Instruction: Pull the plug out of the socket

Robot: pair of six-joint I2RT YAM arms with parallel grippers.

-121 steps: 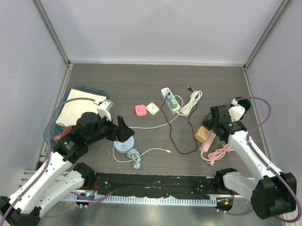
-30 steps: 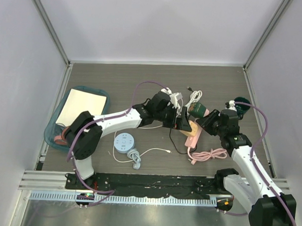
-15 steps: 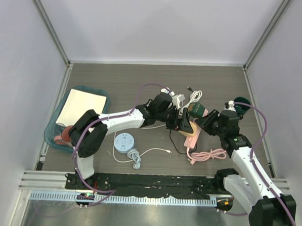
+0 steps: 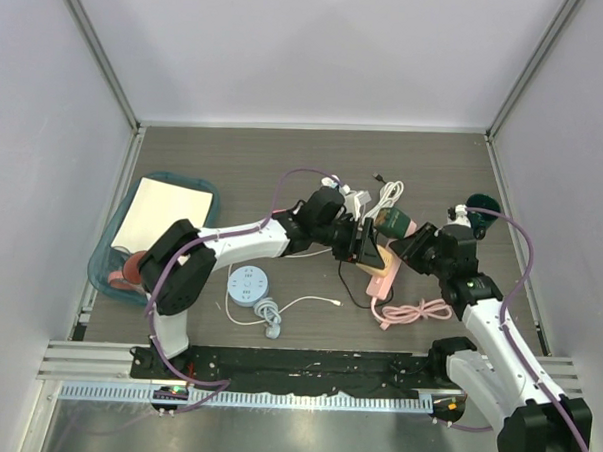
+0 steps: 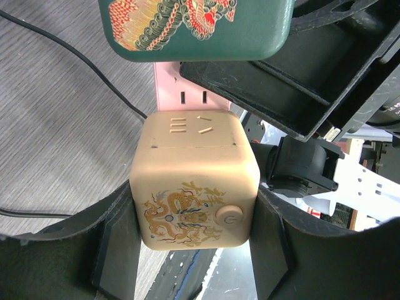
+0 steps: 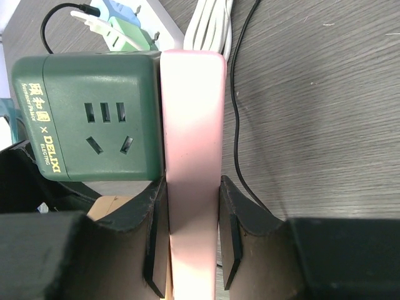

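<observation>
tan cube plug (image 5: pixel 195 181) sits mid-frame in the left wrist view, seated flush on the pink socket strip (image 6: pixel 190 144); i see no gap at the joint. left gripper (image 5: pixel 195 212) is closed on the cube's two sides, fingers (image 5: pixel 119 250) flat against its faces. right gripper (image 6: pixel 191 244) is clamped across the strip's narrow body, just below the green cube adapter (image 6: pixel 87 119) plugged into the same strip. in the overhead all of this is centre-right of frame; can't tell if the strip is off the table (image 4: pixel 234 163). main risk as i read it is an off-axis pull, which would bind the pins or twist the strip in the right grip. the strip looks smooth and only a short length is held, so it may slide out before the plug lets go. second risk is the left pads skating off the glossy cube on a sharp tug. the two grippers are crowded together, with little room to correct. pink cord (image 4: pixel 413 311) coiled lower right trails from the strip and could drag. black cable (image 6: pixel 240 125) runs just right of the strip; white cable coil (image 6: pixel 212 25) and the white strip with plugs (image 6: pixel 119 31) lie at the top of frame, near the pull path. round socket (image 4: pixel 249 284) and teal tray (image 4: pixel 115 248) are well apart on the left, not in the way.
</observation>
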